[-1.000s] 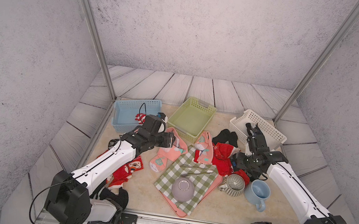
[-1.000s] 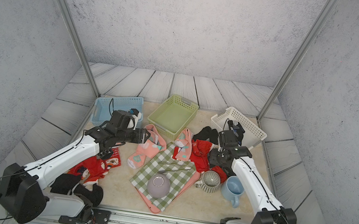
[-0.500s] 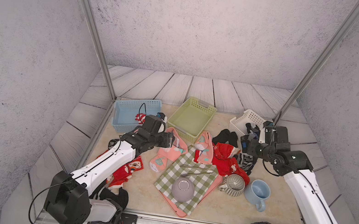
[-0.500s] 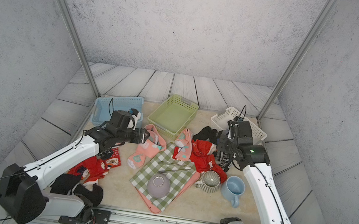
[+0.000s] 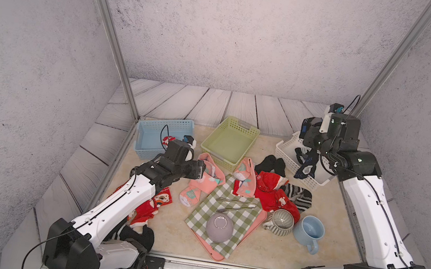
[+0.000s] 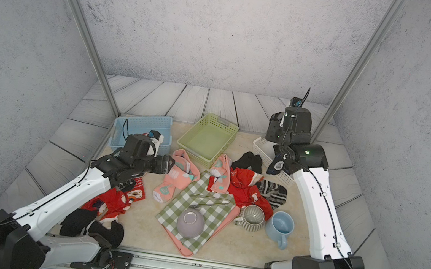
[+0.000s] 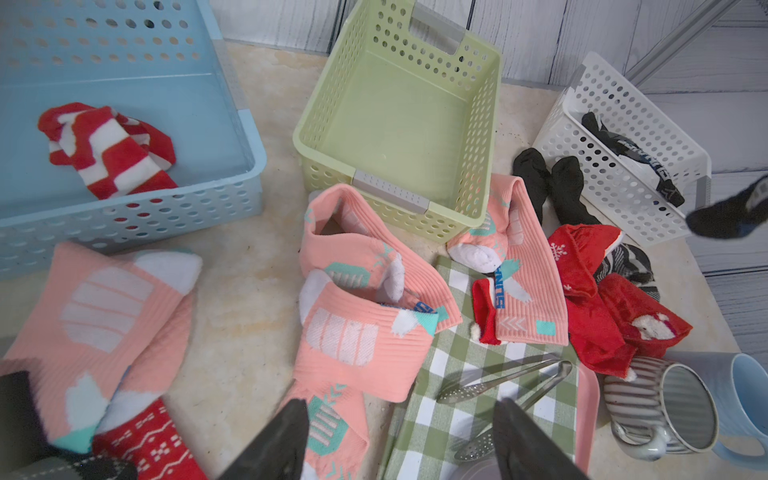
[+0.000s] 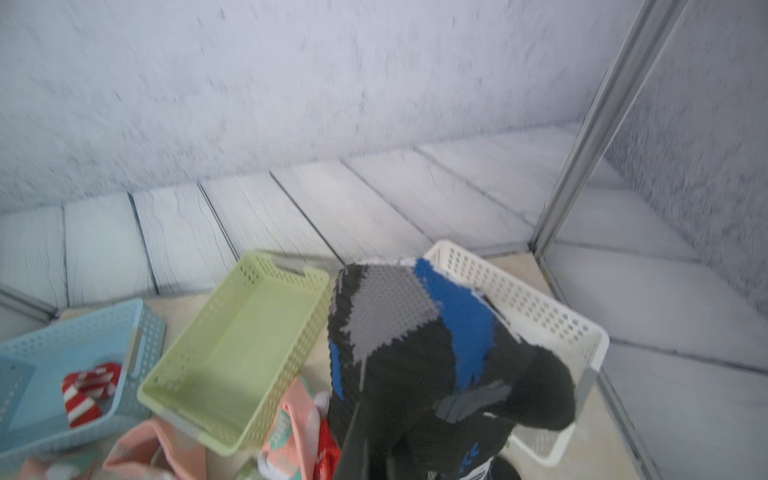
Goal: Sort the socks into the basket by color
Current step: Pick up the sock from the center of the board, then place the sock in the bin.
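At the white basket (image 5: 285, 149) hangs a black-blue sock (image 8: 415, 332), clenched in your right gripper (image 5: 312, 154). Another black sock (image 7: 623, 145) inside shows in the left wrist view, not the right; your left gripper (image 7: 399, 440) is released. One second ago the right gripper was at the sock pile (image 5: 269, 192).

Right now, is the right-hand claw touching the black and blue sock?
Touching. In both top views the black and blue sock hangs in the air from the shut right gripper.
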You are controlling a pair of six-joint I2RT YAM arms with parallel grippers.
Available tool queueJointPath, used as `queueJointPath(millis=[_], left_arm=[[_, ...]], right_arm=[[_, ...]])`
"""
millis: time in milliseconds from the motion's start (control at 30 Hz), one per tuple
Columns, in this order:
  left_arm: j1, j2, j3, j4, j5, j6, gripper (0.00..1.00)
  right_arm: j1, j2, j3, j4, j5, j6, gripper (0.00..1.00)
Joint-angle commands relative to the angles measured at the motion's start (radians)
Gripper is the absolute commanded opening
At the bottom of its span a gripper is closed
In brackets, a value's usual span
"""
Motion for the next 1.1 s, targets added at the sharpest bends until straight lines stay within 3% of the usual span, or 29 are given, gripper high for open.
queueJointPath(millis=[0, 100, 233, 467, 833, 1067], left_arm=[[-0.007, -0.019, -0.016, -0.026, -0.014, 0.009, 0.73], [-0.007, -0.023, -0.014, -0.031, -0.02, 0.011, 0.73], [-0.007, -0.017, -0.007, -0.035, -0.022, 0.013, 0.73], [-0.007, 0.008, -0.001, -0.028, -0.026, 0.009, 0.73], [-0.007, 0.032, -0.001, -0.023, -0.022, 0.009, 0.73], [-0.007, 0.002, -0.02, -0.043, -0.04, 0.001, 0.73]], right_arm=[[-0.029, 0.061, 0.11, 0.077, 0.024, -0.042, 0.0], [-0.066, 0.127, 0.15, 0.129, 0.012, -0.056, 0.0], [-0.163, 0.236, 0.185, 0.159, -0.091, 0.003, 0.0], [-0.217, 0.363, 0.108, 0.184, -0.194, 0.029, 0.0], [-0.282, 0.43, -0.185, 0.227, -0.172, 0.098, 0.0], [-0.336, 0.541, -0.168, 0.223, -0.186, 0.1, 0.0]])
